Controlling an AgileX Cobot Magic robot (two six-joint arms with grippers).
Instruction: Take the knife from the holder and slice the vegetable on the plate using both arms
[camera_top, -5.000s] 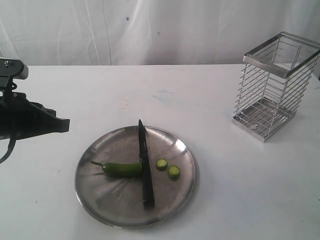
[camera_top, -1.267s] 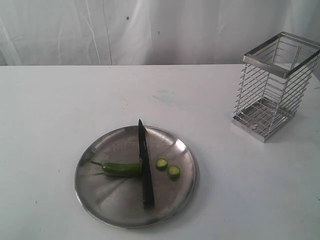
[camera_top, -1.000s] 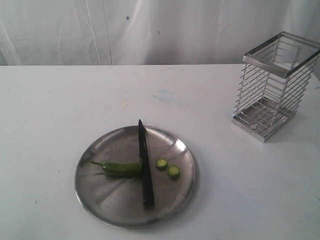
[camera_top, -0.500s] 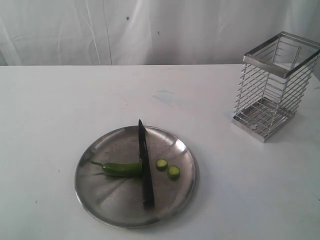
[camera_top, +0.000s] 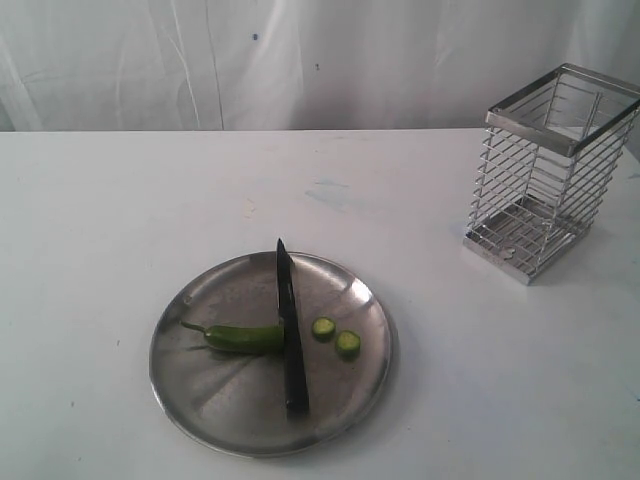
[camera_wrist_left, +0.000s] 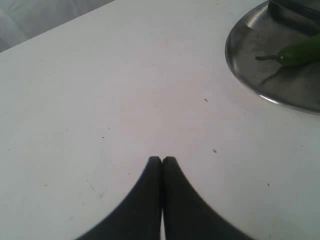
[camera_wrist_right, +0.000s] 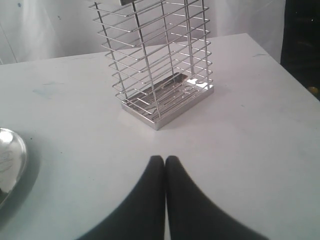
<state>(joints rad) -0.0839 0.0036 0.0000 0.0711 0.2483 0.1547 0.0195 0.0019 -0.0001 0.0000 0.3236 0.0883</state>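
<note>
1. Exterior view: plate (camera_top: 200, 400) on white table (camera_top: 450, 400). Knife (camera_top: 290, 330) flat on the plate, long axis near to far, tip toward the far rim, handle toward the near rim. Vegetable (camera_top: 240, 338) crosswise, stem leftward, cut end at the blade; two slices (camera_top: 336, 336) right of it. Holder (camera_top: 548, 170) upright, far right.
2. Left wrist view: left gripper (camera_wrist_left: 162, 159) pressed together, holding nothing, above bare table; plate edge visible.
3. Right wrist view: right gripper (camera_wrist_right: 164, 158) pressed together, holding nothing, near the holder.

Both the left gripper (camera_wrist_left: 161, 159) and right gripper (camera_wrist_right: 164, 158) show smooth, tapered, seemingly matte black fingers.
</note>
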